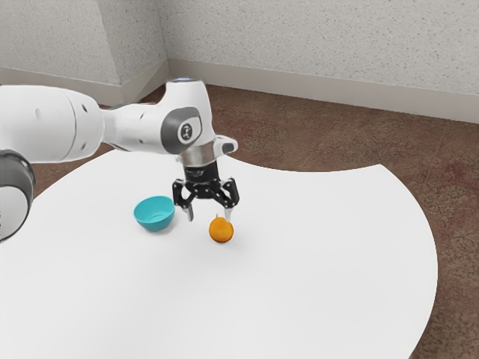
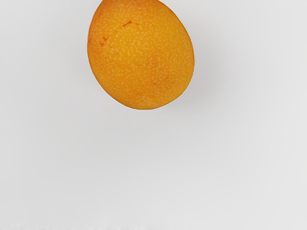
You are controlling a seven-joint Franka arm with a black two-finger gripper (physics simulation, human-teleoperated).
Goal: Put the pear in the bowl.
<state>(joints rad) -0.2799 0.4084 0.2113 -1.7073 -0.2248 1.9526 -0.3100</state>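
Observation:
In the exterior view my gripper (image 1: 208, 215) points down above the table, its two fingers spread wide with nothing between them. The orange-yellow pear (image 1: 221, 230) rests on the table just below the finger on the exterior view's right; whether that fingertip touches it I cannot tell. A turquoise bowl (image 1: 155, 214) stands upright on the exterior view's left of my gripper, apart from the pear. In the wrist view the pear (image 2: 141, 55) has speckled skin with a few reddish marks.
The white table (image 1: 322, 254) has a curved edge, and its surface extends toward the exterior view's right and front. Brown floor (image 1: 299, 138) and pale walls lie beyond it.

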